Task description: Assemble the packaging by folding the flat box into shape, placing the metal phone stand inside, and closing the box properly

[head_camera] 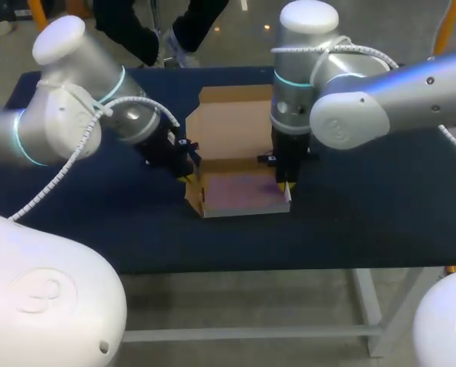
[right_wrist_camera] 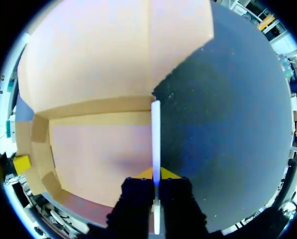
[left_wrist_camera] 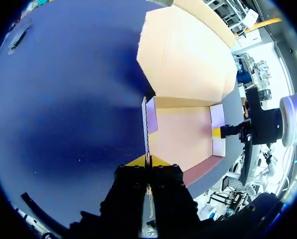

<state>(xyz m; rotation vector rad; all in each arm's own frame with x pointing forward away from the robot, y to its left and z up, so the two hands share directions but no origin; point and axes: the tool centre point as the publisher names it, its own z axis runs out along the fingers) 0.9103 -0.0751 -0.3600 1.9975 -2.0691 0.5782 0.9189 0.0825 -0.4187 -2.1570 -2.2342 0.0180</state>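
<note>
A brown cardboard box (head_camera: 239, 193) lies in the middle of the dark blue table, its side walls raised and its lid (head_camera: 235, 126) standing open behind it. My left gripper (head_camera: 188, 177) is shut on the box's left wall (left_wrist_camera: 146, 127), which shows edge-on between the yellow tips (left_wrist_camera: 148, 162). On the opposite side, my right gripper (head_camera: 286, 186) is shut on the right wall (right_wrist_camera: 155, 134), pinched between its tips (right_wrist_camera: 156, 173). The box floor (left_wrist_camera: 180, 142) is bare. What looks like the metal phone stand lies on the table at the far upper left of my left wrist view.
The blue table top (head_camera: 365, 222) stretches to either side of the box, with its front edge (head_camera: 289, 267) close below the box. Both arms lean in over the table from the two sides.
</note>
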